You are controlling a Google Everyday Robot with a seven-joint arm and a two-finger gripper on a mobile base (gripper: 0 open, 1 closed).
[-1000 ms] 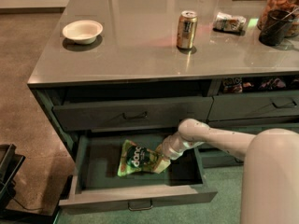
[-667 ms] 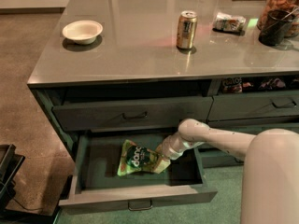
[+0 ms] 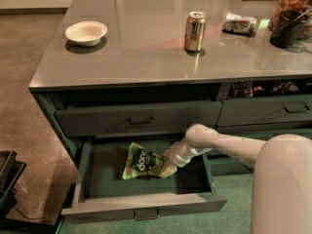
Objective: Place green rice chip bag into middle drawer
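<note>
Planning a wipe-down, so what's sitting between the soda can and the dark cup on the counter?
A small packet, in the camera view. The gripper is inside the middle drawer, beside the green rice chip bag.

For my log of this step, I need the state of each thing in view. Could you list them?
middle drawer: pulled open.
upper drawer: shut.
green rice chip bag: lying inside the middle drawer.
hand: in that drawer, at the bag's right edge.
can: upright on the counter.
bowl: upright on the counter.

"dang" on green bag (image 3: pixel 141 161) (gripper (image 3: pixel 168 168) beside)
</note>
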